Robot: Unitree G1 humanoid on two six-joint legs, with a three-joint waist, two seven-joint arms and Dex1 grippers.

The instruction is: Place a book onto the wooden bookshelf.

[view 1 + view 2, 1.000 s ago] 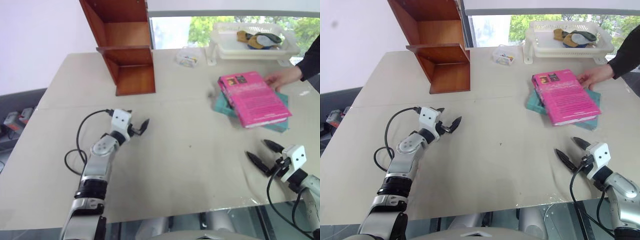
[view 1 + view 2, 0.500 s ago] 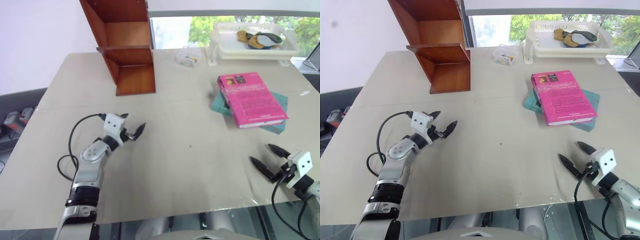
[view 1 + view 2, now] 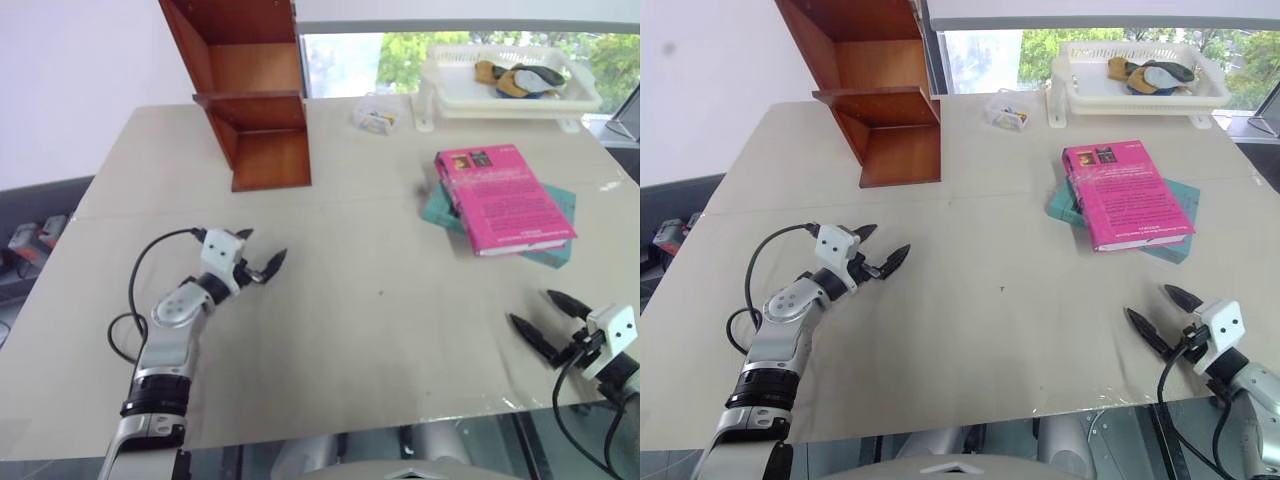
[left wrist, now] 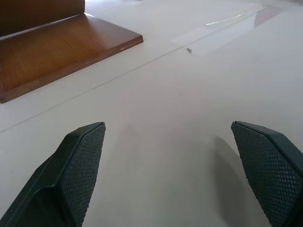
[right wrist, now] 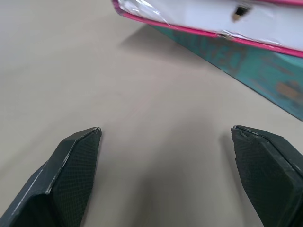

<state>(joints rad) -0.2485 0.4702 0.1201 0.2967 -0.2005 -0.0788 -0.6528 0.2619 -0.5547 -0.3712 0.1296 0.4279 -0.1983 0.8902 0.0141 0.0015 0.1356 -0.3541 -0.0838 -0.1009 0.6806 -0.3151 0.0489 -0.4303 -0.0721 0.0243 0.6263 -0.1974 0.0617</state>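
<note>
The pink book (image 3: 505,200) lies flat at the right of the table, on top of a flatter teal book (image 3: 553,251). The wooden bookshelf (image 3: 255,100) stands at the far left of the table, its open compartments facing right. My left gripper (image 3: 262,248) hovers low over the table, well in front of the shelf, open and holding nothing; its wrist view shows the shelf's base board (image 4: 57,47) ahead. My right gripper (image 3: 535,308) is open near the front right edge, short of the books; the book's page edge (image 5: 208,14) shows in its wrist view.
A white basket tray (image 3: 437,100) with a few items in it stands at the far right by the window. A small clear box (image 3: 375,115) sits between it and the shelf. The beige table (image 3: 380,300) ends just behind my right gripper.
A person's hand that rested on the pink book has withdrawn, leaving the book lying a little straighter. My right gripper has drawn back toward the front right edge; the left has drifted slightly left.
</note>
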